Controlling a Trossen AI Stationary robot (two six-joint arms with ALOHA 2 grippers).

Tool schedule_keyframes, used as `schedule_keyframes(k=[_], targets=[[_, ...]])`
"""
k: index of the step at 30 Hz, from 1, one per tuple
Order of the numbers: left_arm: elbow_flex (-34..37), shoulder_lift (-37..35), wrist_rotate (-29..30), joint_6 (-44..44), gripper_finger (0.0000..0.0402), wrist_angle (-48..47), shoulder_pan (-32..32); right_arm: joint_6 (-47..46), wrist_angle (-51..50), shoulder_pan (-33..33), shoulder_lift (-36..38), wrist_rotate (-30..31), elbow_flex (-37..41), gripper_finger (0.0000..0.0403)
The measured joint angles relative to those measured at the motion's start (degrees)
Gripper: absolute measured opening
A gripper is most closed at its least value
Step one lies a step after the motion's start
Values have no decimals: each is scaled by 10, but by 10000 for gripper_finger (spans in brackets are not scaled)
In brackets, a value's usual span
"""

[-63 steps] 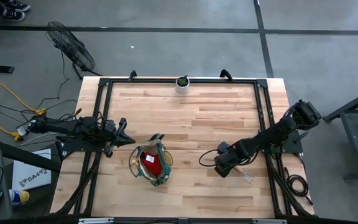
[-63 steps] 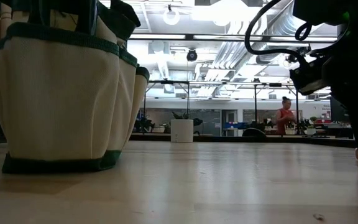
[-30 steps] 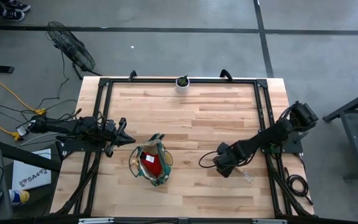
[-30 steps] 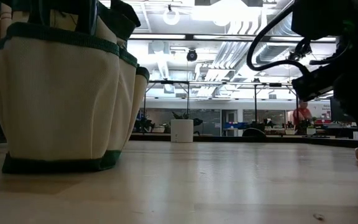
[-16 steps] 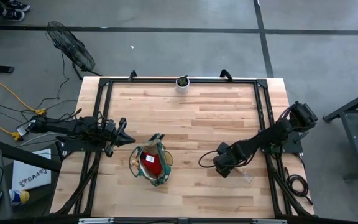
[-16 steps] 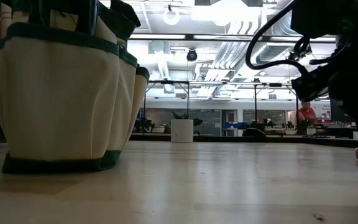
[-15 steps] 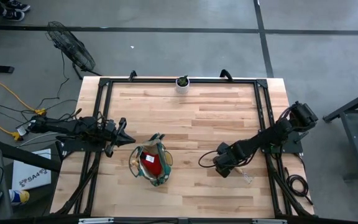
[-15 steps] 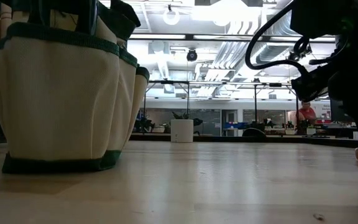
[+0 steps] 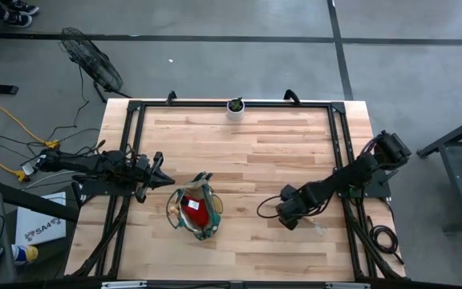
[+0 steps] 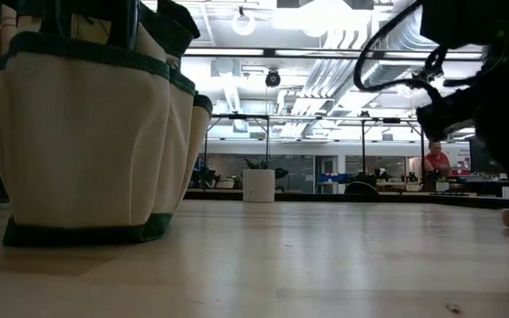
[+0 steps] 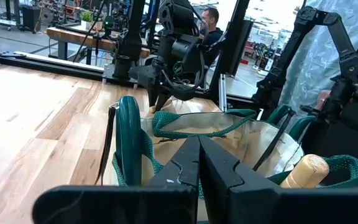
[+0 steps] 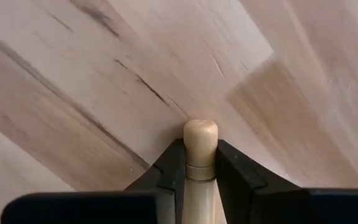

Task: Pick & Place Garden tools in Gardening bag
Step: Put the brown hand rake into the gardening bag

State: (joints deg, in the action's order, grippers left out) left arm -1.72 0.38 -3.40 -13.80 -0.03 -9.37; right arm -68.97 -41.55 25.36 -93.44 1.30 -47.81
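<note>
Right claw (image 12: 200, 163) — tight around tool handle (image 12: 200, 140)

Right hand (image 12: 200, 165) angled down at the bench, fingers (image 12: 173, 168) clamped either side of a wooden tool handle (image 12: 200, 140). Left hand (image 11: 199, 158) extended level, fingers pressed together, holding nothing.

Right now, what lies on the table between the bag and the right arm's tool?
Nothing: in the high view only bare table separates the bag from the right tool, which is shut on a wooden handle.
</note>
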Motion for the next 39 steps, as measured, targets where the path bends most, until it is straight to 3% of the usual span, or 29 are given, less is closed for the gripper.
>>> schedule_keyframes(k=[12, 25, 32, 39], targets=[[0, 0, 0, 0, 0, 0, 0, 144, 61, -7, 56, 77, -4, 54], [0, 0, 0, 0, 0, 0, 0, 427, 239, -70, 137, 102, -5, 54], [0, 0, 0, 0, 0, 0, 0, 577, 409, -118, 164, 21, -5, 54], [0, 0, 0, 0, 0, 0, 0, 650, 563, -154, 161, -82, -6, 54]])
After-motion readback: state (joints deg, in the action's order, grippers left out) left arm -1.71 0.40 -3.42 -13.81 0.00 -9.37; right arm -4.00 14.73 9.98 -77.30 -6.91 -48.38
